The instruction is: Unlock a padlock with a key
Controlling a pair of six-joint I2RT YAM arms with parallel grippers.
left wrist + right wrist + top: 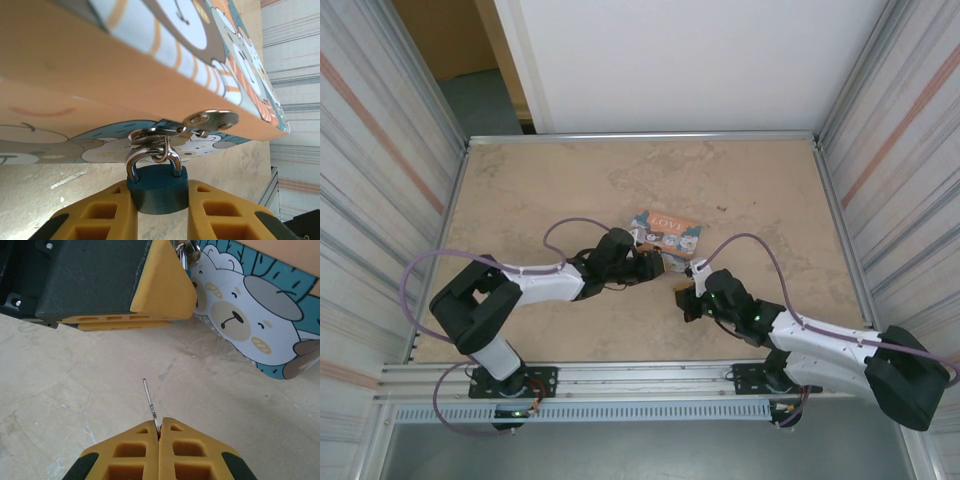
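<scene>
1. The left gripper [159, 194] holds the padlock [157, 182] between its two yellow fingers [100, 215]; the jaws stand narrow and press the dark blue body from both sides
2. The pale shackle [131, 167] of the padlock goes through metal rings [150, 136] at the edge of the picture box [125, 65], just under a flat metal piece [211, 120]
3. The box lies on the table [540, 190], near its middle
4. The right gripper [159, 426] is fully closed on the key [149, 399]; the thin blade sticks out forward from the fingertips
5. The key points toward the left gripper but is apart from it, and it does not touch the padlock
</scene>
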